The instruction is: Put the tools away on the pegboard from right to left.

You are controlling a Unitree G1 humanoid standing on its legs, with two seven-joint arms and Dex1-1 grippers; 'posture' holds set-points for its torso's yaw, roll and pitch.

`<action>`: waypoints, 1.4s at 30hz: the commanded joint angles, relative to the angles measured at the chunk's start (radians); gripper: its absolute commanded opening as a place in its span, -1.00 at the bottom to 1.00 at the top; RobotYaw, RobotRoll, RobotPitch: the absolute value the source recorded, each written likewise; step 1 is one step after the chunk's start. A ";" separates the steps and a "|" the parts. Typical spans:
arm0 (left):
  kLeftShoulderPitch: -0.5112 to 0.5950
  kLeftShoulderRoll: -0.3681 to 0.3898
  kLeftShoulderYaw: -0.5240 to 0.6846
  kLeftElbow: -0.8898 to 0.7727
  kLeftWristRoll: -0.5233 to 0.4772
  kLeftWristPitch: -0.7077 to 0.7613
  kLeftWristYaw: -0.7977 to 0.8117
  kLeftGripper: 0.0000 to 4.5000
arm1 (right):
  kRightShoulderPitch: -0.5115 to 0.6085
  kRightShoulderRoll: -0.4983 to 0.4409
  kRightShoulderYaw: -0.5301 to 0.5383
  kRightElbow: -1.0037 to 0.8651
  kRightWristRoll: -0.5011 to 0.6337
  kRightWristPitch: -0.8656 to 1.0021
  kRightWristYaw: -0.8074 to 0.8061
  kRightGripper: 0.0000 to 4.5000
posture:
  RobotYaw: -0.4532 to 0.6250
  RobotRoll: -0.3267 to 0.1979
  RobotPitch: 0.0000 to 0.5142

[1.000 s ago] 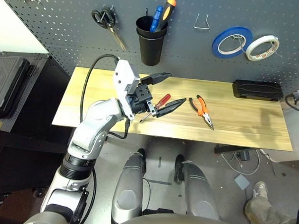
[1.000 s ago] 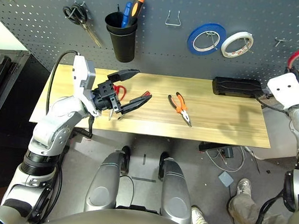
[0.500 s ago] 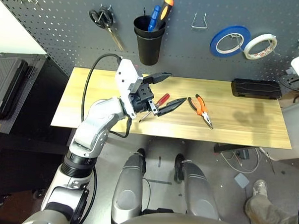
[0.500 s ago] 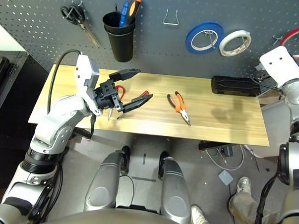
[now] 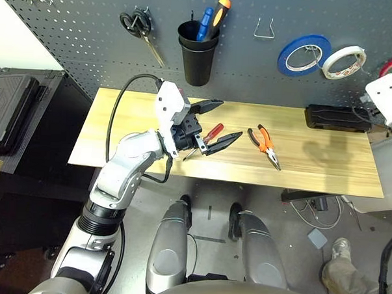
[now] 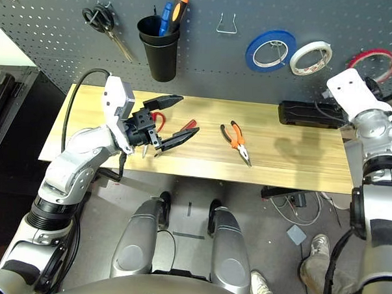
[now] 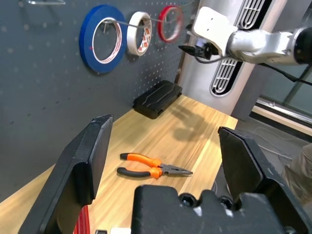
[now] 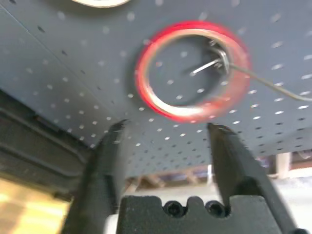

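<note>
While my right gripper stands just below the red tape ring with its two fingers spread apart and nothing between them, the ring hangs on a metal hook of the pegboard, at the far right of the row, just past the white tape roll and the blue tape roll. My left gripper hovers over the left half of the bench, its fingers wide open and empty, pointing across toward the right. Directly beneath it lies the red-handled screwdriver, and the red handles of the scissors show just behind my fingers on the wood. Near the middle of the bench, a little to the right of that gripper, the orange-and-black-handled pliers lie flat with their jaws pointing toward the front edge. At the back right of the bench sits a black case, close against the pegboard. Higher on the board, toward the left, a black cup holds a blue-handled and an orange-handled tool, and black-handled scissors hang to its left.
</note>
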 commanded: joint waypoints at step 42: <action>0.084 0.198 -0.121 0.080 0.309 0.161 -0.010 1.00 | 0.133 0.393 0.047 -0.615 0.326 1.096 0.781 0.98 | 0.36 0.25 0.19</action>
